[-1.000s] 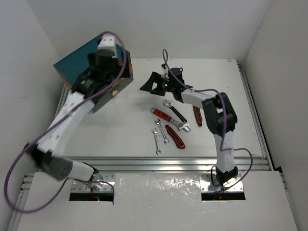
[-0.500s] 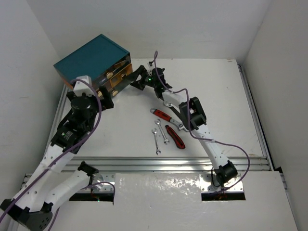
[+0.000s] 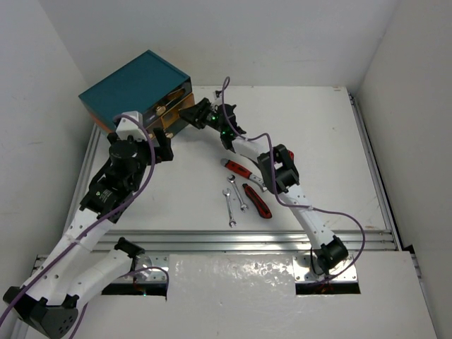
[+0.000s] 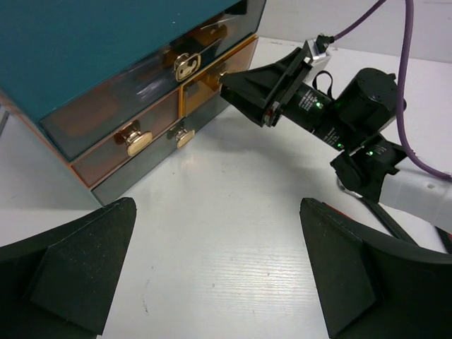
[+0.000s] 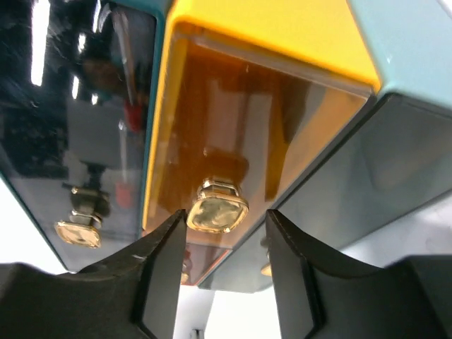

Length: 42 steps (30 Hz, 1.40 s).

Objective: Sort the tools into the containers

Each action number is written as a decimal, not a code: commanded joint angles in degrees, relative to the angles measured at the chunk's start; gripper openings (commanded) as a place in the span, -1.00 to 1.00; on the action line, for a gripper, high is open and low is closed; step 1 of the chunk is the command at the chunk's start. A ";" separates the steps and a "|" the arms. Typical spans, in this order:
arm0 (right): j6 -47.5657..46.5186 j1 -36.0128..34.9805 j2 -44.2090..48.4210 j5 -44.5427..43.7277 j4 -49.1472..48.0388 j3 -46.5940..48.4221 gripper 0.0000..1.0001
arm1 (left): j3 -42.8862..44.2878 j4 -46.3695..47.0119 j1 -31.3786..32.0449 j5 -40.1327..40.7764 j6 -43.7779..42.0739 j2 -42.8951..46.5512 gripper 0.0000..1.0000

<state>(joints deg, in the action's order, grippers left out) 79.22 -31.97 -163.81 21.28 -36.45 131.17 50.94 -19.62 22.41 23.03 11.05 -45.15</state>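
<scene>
Nearest to the arm bases, and well apart from the cabinet point(image 3: 131, 85), the tools point(image 3: 246, 189) lie loose on the surface point(image 3: 318, 127). They can wait.

Closer to the cabinet, in front of its drawers, the left pincer point(image 4: 219, 236) hangs fully open and holds nothing. Keep it out of the way of the drawer. If the cabinet begins to slide, you may need it to steady the box.

Right at the cabinet front, the right pincer point(image 5: 226, 229) stands about half open around the tan knob point(image 5: 217, 212) of the amber drawer point(image 5: 240, 120). One finger point(image 5: 159, 275) is just beside the knob and the other has a small gap, so I judge it does not grip yet.

The step, I believe, is to open this drawer. Push a little deeper so the pads sit behind the knob head. Center the knob, close firmly, then pull straight out from the cabinet front, not upward or sideways, and slowly.
</scene>
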 commanded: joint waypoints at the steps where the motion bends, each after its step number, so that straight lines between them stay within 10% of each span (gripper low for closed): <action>1: 0.14 0.41 -0.02 -4.05 -5.65 1.36 -0.03 | -0.40 3.53 -0.71 -3.07 0.55 0.94 0.99; 18: -1.08 0.76 1.29 -2.91 -4.86 2.51 -0.44 | -0.75 3.53 -0.71 -4.74 -0.06 1.55 0.99; 30: -1.09 8.49 22.73 9.02 -22.61 -32.89 -0.48 | -0.66 3.62 -1.23 -5.10 -0.33 1.82 0.99; 33: -1.00 9.11 25.54 12.29 -23.58 -37.46 0.01 | -0.66 3.53 -1.32 -4.92 -0.59 1.99 0.99; 36: -1.43 9.55 28.26 16.77 -23.58 -40.54 0.98 | -0.93 3.53 -1.50 -3.87 -0.76 2.60 0.99; 42: -11.08 11.40 41.26 18.89 -12.11 -54.96 0.98 | -1.10 3.45 -1.58 -3.16 -0.85 2.78 0.99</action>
<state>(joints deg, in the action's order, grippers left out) 75.68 -20.43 -130.43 37.36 -51.53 79.48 50.02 -19.00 21.65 19.22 10.76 -42.96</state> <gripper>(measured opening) 0.986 0.996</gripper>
